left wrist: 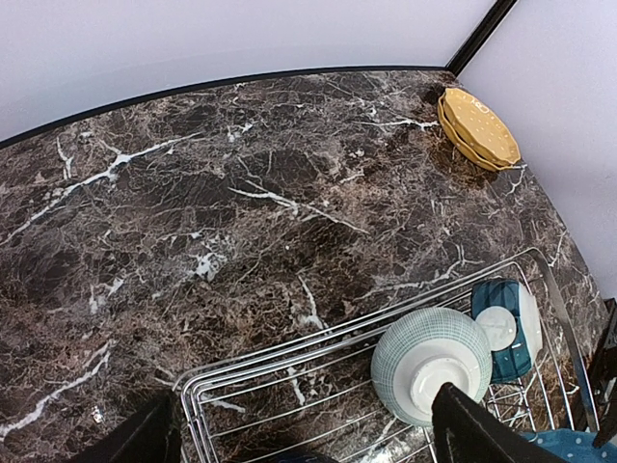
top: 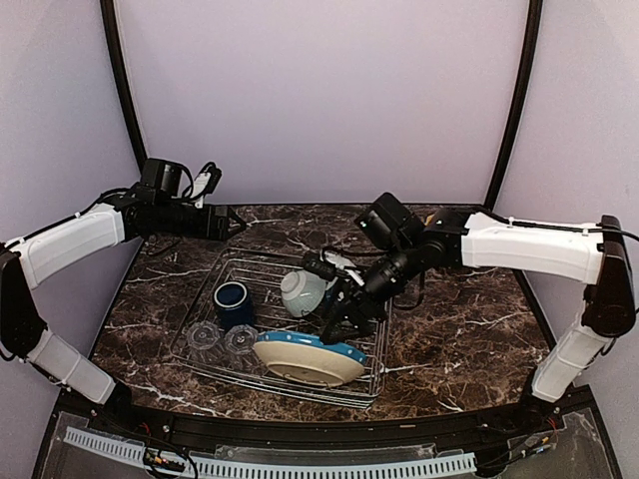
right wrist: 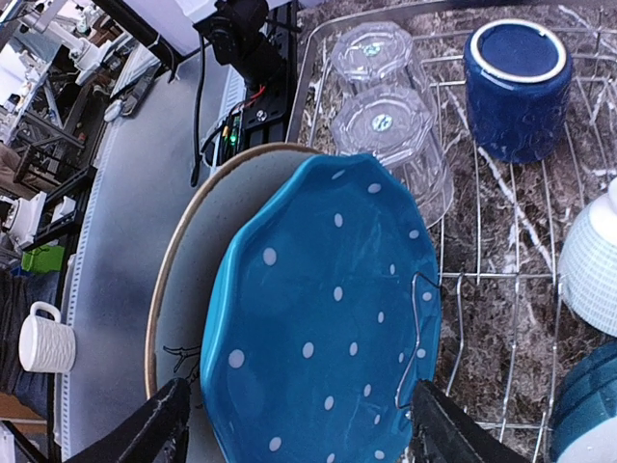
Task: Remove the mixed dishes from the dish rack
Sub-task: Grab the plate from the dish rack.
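So, the blue white-spotted plate (right wrist: pixel 318 318) is propped on edge at the near end of the dish rack (top: pixel 262 271), leaned against the cream plate (right wrist: pixel 183 270). That's probably why it's being approached from above the raised rim rather than scooped flat. The right gripper (right wrist: pixel 301 386) is hung just over that rim with its fingers (right wrist: pixel 154 429) spread to either side and nothing pinched as far as can be seen. Whether a pad is touching the plate can't be made out. The right arm is stretched in from the right side, wrist bent down across the rack, close by the pale bowl (top: pixel 303 291). That bowl, the teal bowl (left wrist: pixel 506 328), the dark blue mug (top: pixel 233 302) and the two clear glasses (top: pixel 240 339) are all sat upside down in the rack, presumably for draining, so none of those are unloaded yet. A yellow plate (left wrist: pixel 479 125), maybe a stack, is laid on the table (left wrist: pixel 241 222) at the far corner, well apart from the rack. The left gripper (left wrist: pixel 307 395) is held open and empty, its arm roughly level over the back-left of the table. At a guess, it's parked out of the way.
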### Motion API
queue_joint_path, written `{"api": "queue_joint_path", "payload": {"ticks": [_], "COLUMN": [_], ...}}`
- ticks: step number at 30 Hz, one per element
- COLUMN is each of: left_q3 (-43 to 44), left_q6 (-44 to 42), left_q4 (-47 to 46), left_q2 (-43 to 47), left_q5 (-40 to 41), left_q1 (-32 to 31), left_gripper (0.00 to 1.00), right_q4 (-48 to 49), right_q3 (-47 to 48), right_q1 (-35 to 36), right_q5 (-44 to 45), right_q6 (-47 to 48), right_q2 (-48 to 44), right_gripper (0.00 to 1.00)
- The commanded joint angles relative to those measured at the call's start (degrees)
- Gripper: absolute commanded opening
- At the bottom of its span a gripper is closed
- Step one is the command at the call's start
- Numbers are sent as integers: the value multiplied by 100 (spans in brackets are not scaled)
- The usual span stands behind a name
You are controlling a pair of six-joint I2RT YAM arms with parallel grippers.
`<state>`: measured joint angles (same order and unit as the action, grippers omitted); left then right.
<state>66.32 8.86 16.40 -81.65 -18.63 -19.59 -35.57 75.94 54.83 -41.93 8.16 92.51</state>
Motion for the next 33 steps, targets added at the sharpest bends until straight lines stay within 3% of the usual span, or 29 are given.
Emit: {"api": "queue_joint_path", "payload": {"ticks": [1,6,15,29,33], "left_q3": [145,136,152,149,154], "left_q6": [39,40,58,59,63], "left_q4": [126,121,119,126,122], "left_q2": [-18,18,6,-17,-34], "left_q5": [-55,-35,-103,-92,-111], "left_q1": [35,35,35,35,35], "left_gripper": [89,89,89,89,89], "right_q4": [-277,-401,-229,-105,-75], "right_q3": [200,269,209,256,272], "right_q1": [231,431,729,789,785], "right_q5": [195,652,2830,2508,2120], "right_q6": [-80,-123,-227,-151,-131], "right_q2": [223,341,216,524,602], "right_gripper": [73,65,55,42,30]}}
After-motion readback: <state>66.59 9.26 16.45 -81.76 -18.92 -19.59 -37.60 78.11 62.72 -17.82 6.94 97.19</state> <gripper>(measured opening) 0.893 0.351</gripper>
